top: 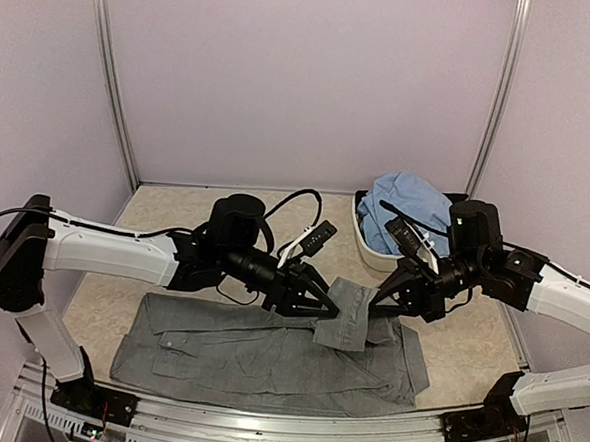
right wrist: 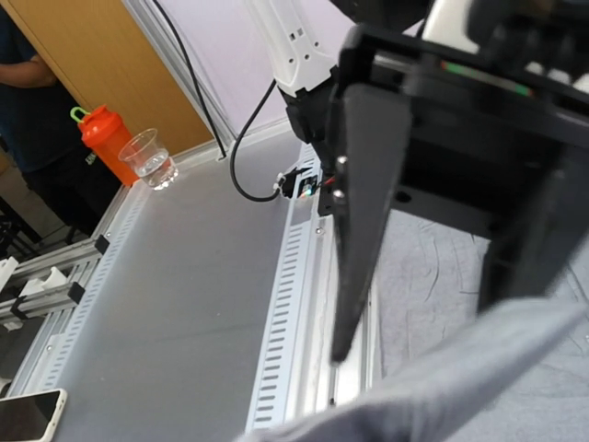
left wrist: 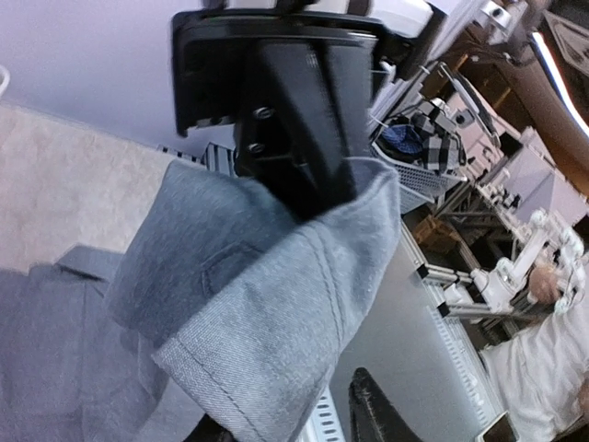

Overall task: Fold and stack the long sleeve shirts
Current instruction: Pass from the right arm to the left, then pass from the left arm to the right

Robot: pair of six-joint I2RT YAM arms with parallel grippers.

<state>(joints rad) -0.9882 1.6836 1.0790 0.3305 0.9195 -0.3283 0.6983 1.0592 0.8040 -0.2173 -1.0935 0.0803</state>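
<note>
One slate grey long sleeve shirt point(top: 257, 354) lies spread flat along the near part of the table. Its right sleeve point(top: 347, 314) is lifted above the body between both grippers. My right gripper point(top: 375, 304) is shut on the sleeve's right edge; in the right wrist view the cloth point(right wrist: 460, 387) rises past its fingers point(right wrist: 354, 230). My left gripper point(top: 320, 308) straddles the cuff point(left wrist: 267, 304) with its jaws part-way apart. The lower fingertip point(left wrist: 368, 396) stands just clear of the cloth. A light blue long sleeve shirt point(top: 408, 210) sits bunched in the white basin point(top: 373, 254).
The basin stands at the back right, just behind my right arm. A slotted metal rail point(top: 293, 421) runs along the table's near edge. Beyond the table stand an orange bottle point(right wrist: 106, 143) and a clear cup point(right wrist: 149, 158). Walls close in the back and both sides.
</note>
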